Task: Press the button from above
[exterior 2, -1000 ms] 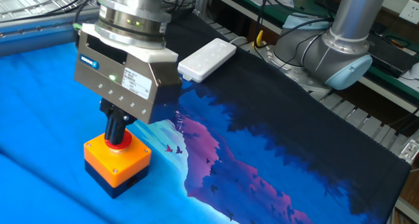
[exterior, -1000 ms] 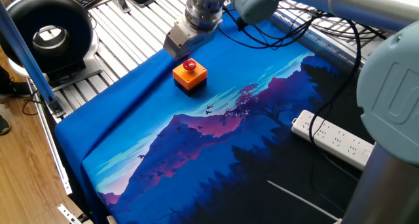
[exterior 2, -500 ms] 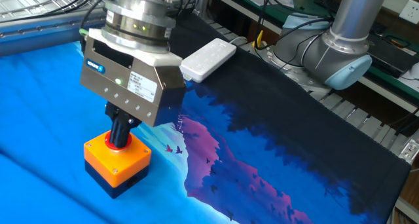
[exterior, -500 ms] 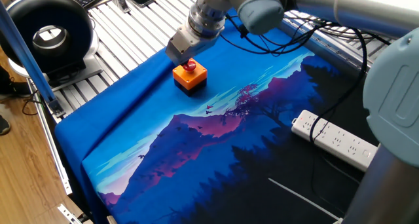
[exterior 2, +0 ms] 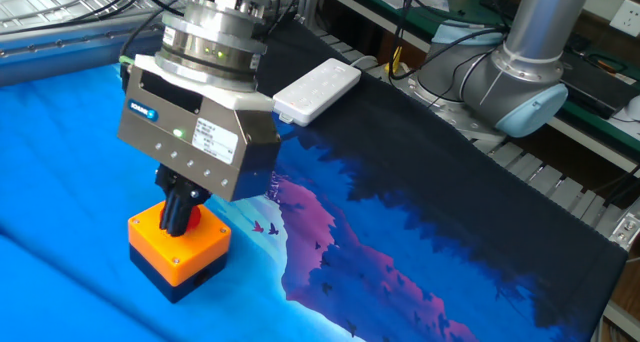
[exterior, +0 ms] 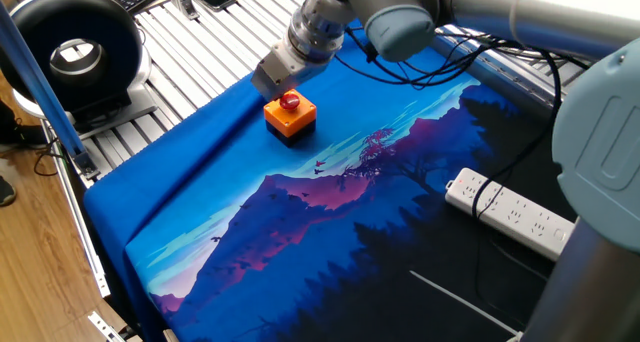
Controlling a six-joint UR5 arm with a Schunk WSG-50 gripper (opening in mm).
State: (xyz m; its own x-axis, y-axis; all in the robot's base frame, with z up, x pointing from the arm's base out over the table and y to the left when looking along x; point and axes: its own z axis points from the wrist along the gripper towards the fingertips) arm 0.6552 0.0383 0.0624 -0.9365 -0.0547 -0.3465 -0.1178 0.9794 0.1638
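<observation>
Jaws: nearly closed; black fingertips (exterior 2: pixel 180 210) now down beside red button (exterior: pixel 289 100), tilted a little more than half a second back; orange box (exterior 2: pixel 178 245) sitting on blue tabletop (exterior: pixel 230 212), unmoved; press seemingly not yet under way

Claw (exterior 2: pixel 180 210) just beside button (exterior 2: pixel 184 218), seemingly touching; power strip (exterior 2: pixel 316 90) well apart behind.

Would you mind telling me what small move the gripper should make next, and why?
Probably a short shift sideways to get above the button: the gripper sits just to one side of the small round red button on its square orange box, fingertips at the cap.
</observation>
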